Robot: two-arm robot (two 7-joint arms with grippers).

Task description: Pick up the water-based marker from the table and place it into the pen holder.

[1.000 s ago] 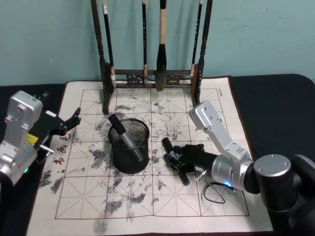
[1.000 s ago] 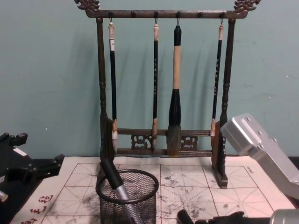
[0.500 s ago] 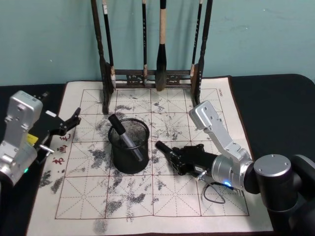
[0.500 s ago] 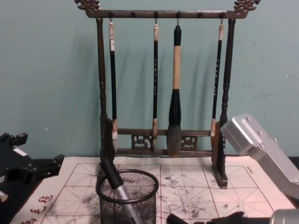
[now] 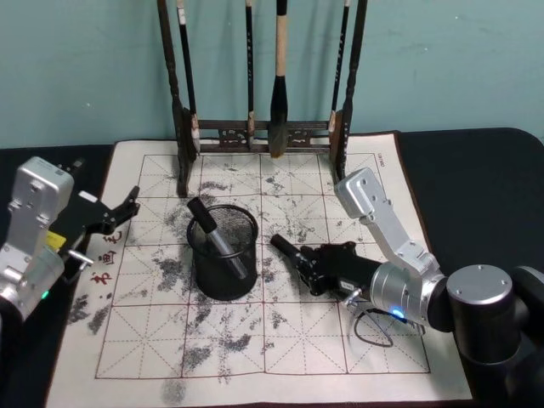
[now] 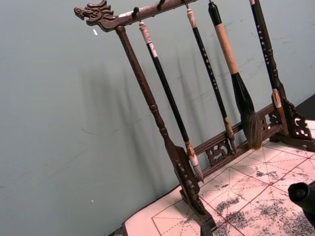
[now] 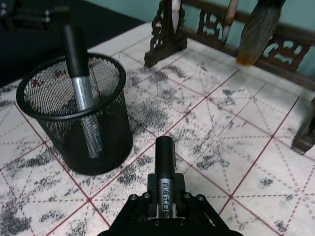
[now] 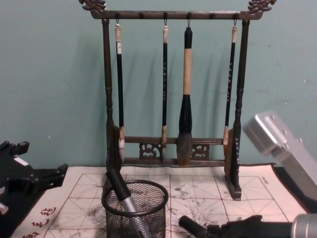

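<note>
One water-based marker (image 5: 287, 252), clamped in the right gripper (image 5: 314, 266), is now sitting higher off the mat (image 5: 340, 178) and nearer the pen holder (image 5: 223, 276) than a second ago. Transfer is progressing; insertion is pending. The left gripper (image 5: 119, 214) is idling, jaws apart, at the surface's (image 5: 476, 170) left side.

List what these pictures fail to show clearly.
- Right wrist view: print on the marker is too small to read; its rear end hides inside the right gripper.
- Chest view: the bottom edge cuts the base off the pen holder.
- Head view: the top edge cuts the top off the brush rack.
</note>
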